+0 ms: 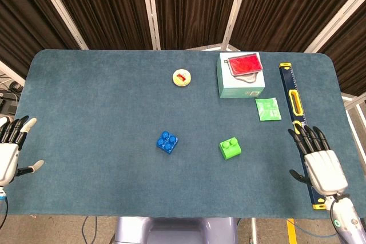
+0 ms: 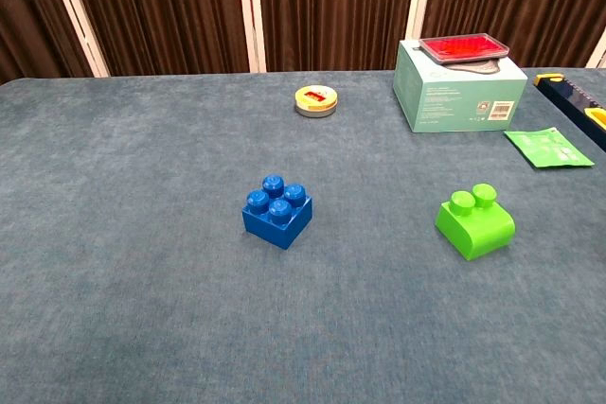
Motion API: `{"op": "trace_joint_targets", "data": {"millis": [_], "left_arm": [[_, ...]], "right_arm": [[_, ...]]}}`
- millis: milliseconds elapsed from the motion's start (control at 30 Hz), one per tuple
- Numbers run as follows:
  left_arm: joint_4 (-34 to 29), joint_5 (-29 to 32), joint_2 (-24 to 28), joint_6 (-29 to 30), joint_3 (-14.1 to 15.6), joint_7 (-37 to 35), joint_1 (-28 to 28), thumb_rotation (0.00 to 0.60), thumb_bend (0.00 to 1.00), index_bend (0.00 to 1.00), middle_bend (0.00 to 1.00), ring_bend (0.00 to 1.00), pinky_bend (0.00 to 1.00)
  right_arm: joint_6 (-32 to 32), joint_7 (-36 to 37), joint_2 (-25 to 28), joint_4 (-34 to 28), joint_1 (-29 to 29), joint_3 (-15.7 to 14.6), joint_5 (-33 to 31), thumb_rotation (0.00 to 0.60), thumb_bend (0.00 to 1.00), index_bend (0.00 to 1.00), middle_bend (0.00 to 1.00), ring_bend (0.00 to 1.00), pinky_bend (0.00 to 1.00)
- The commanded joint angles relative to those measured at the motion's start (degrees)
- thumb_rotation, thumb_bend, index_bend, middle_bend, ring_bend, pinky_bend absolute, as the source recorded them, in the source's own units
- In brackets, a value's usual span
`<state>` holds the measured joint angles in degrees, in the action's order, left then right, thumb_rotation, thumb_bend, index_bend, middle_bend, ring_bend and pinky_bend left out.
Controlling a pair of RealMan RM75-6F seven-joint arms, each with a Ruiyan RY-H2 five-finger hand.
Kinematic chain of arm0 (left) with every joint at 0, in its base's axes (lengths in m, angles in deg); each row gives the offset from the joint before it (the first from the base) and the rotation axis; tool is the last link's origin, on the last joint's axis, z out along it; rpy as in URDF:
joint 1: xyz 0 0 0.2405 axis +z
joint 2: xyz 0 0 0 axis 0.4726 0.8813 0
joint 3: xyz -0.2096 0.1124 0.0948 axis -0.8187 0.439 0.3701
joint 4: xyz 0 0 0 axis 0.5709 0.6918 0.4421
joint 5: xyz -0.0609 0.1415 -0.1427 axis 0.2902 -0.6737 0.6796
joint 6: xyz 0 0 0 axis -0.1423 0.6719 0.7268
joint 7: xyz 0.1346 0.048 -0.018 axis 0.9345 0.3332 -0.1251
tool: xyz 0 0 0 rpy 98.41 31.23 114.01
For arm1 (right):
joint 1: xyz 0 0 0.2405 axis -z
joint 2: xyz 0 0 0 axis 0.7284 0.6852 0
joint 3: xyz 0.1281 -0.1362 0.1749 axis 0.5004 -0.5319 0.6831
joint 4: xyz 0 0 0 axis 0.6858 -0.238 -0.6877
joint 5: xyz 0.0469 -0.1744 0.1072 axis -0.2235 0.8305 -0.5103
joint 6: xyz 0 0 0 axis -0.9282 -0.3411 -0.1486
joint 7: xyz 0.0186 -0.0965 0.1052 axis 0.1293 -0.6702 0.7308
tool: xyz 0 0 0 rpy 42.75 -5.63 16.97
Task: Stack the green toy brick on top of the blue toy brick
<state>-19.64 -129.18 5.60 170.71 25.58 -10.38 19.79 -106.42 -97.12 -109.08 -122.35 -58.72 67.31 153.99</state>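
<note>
In front of me the blue toy brick (image 1: 166, 142) sits studs-up on the table (image 1: 103, 112), turned slightly askew. The green toy brick (image 1: 230, 148), rounded on one side with two studs, stands upright well apart to its right.

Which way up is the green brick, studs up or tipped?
Studs up. The green brick sits flat on the table, its round studs pointing upward in the chest view, apart from the blue brick.
</note>
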Motion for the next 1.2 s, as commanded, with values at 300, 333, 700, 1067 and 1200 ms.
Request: {"op": "trace_joint_targets", "data": {"millis": [300, 333, 700, 1067, 1200], "left_arm": [[-0.7, 0.0, 0.7, 0.1, -0.6, -1.8, 0.0, 0.600, 0.00, 0.00, 0.00, 0.00, 0.00], [-0.7, 0.0, 0.6, -0.2, -0.6, -1.4, -0.2, 0.600, 0.00, 0.00, 0.00, 0.00, 0.00], [1.2, 4.1, -1.5, -3.6, -2.6, 0.9, -2.3, 0.600, 0.00, 0.00, 0.00, 0.00, 0.00], [2.4, 7.3, -2.4, -5.5, -3.4, 2.2, -2.8, 0.600, 0.00, 0.00, 0.00, 0.00, 0.00], [3.1, 8.5, -2.6, -6.4, -3.7, 2.5, -3.2, 0.600, 0.00, 0.00, 0.00, 0.00, 0.00]], "right_arm": [[2.3, -3.2, -2.7, 2.8, 1.3, 1.1, 0.8, 0.600, 0.00, 0.00, 0.00, 0.00, 0.00], [6.1, -3.4, -3.0, 3.5, -1.1, 1.4, 1.2, 0.600, 0.00, 0.00, 0.00, 0.00, 0.00], [29.7, -4.6, -8.3, 9.4, -17.8, 6.5, 0.0, 0.600, 0.00, 0.00, 0.05, 0.00, 0.07], [41.6, -9.8, -13.6, 12.3, -25.2, 7.1, -3.9, 0.600, 0.00, 0.07, 0.20, 0.06, 0.19], [42.4, -11.2, -14.8, 12.3, -26.0, 7.5, -5.6, 0.600, 0.00, 0.07, 0.21, 0.08, 0.22]]}}
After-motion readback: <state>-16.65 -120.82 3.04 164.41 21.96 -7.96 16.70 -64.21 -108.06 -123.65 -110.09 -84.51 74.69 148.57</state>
